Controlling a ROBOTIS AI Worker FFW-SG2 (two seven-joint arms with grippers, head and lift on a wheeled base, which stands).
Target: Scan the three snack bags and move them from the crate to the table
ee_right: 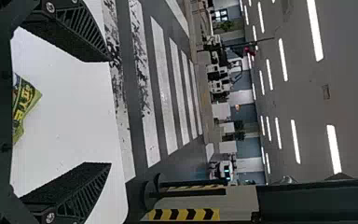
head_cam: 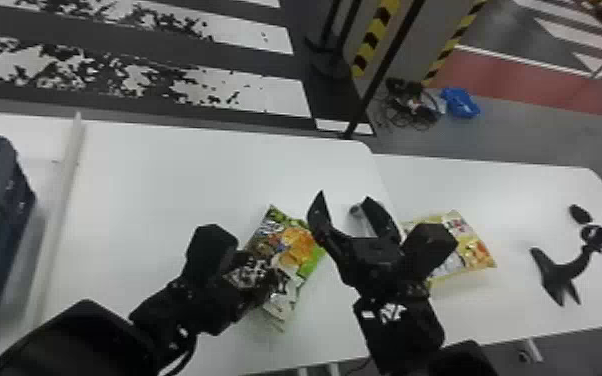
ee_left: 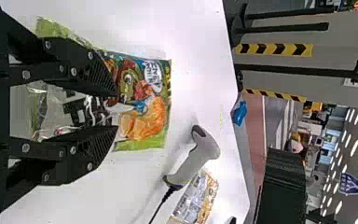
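Blue-grey crate (head_cam: 2, 240) at left, contents unclear.

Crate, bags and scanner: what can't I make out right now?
- Crate: head view, cut off by the left edge; its contents can't be told.
- Green bag: head view, partly behind the left tool. In the left wrist view the fingers overlap it, so contact is unclear.
- Scanner: head view, mostly behind the right tool.
- Yellow bag: head view, left part behind the right tool.
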